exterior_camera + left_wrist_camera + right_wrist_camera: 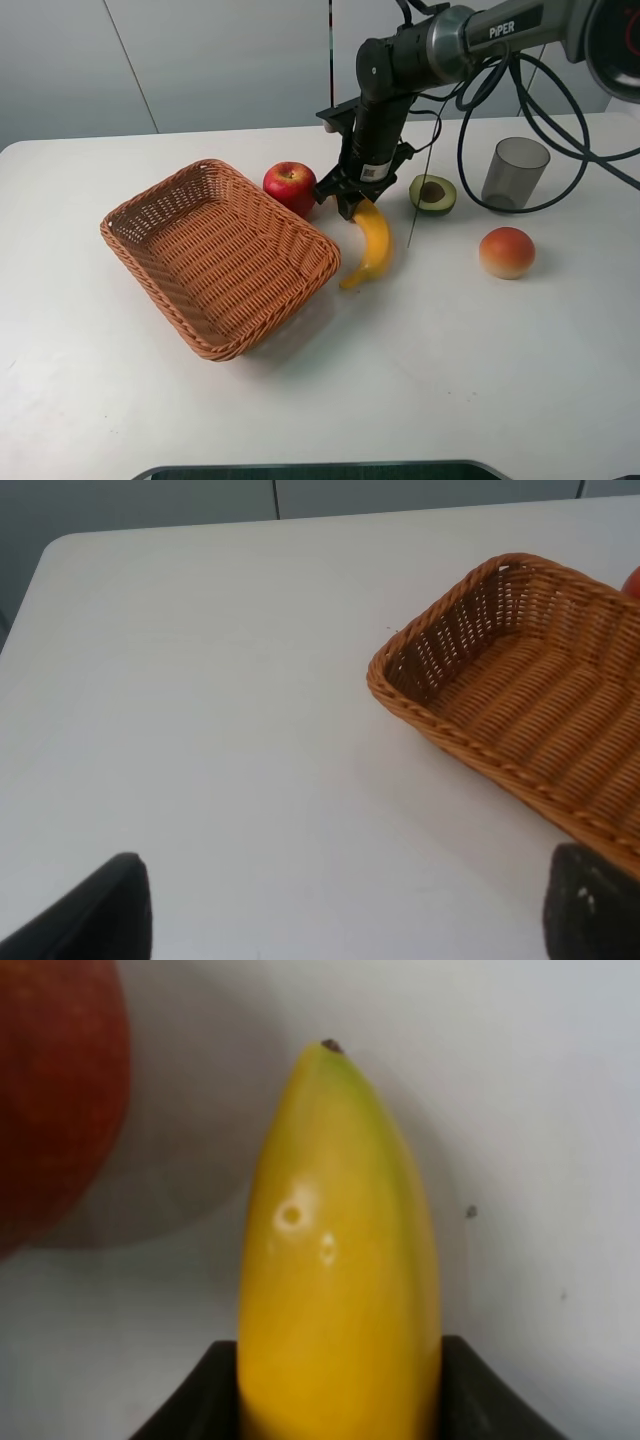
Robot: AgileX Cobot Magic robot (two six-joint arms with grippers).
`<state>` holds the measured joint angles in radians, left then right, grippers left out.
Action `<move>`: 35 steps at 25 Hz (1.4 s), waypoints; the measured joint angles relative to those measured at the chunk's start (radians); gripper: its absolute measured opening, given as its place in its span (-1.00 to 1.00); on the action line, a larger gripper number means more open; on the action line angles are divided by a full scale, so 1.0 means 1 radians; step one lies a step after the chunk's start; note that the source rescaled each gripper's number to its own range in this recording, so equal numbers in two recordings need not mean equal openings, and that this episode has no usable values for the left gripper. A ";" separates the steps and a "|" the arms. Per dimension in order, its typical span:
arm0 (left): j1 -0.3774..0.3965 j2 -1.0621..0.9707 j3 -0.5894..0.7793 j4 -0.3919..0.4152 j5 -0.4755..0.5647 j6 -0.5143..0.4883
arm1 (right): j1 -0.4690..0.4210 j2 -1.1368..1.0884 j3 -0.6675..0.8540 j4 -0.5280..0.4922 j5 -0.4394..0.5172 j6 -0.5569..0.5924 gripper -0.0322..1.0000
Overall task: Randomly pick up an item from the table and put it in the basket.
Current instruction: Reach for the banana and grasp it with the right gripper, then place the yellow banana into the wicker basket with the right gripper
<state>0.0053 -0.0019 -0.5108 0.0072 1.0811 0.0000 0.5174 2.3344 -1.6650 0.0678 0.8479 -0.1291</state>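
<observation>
The right pincer pinches one end of the banana, at three o'clock of the basket, while the left pincer hangs spread over the desk.

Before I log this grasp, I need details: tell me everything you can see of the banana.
The banana is glossy yellow, long and curved, smooth-skinned, and greenish toward a small dark tip. It appears to rest on the white table, close beside the basket but outside it. The right gripper has its black fingers against both sides of the end nearest the apple. Nothing else clearly touches it.
</observation>
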 joint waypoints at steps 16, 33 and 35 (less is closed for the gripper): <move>0.000 0.000 0.000 0.000 0.000 0.000 | 0.000 -0.012 0.000 -0.035 0.009 -0.038 -0.93; 0.000 0.000 0.000 0.000 0.000 0.000 | 0.086 -0.292 -0.012 -0.081 0.229 -0.047 -0.93; 0.000 0.000 0.000 0.000 0.000 0.000 | 0.113 -0.296 -0.027 -0.075 0.259 -0.047 -0.93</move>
<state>0.0053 -0.0019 -0.5108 0.0072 1.0811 0.0000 0.6308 2.0387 -1.6924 -0.0070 1.1072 -0.1763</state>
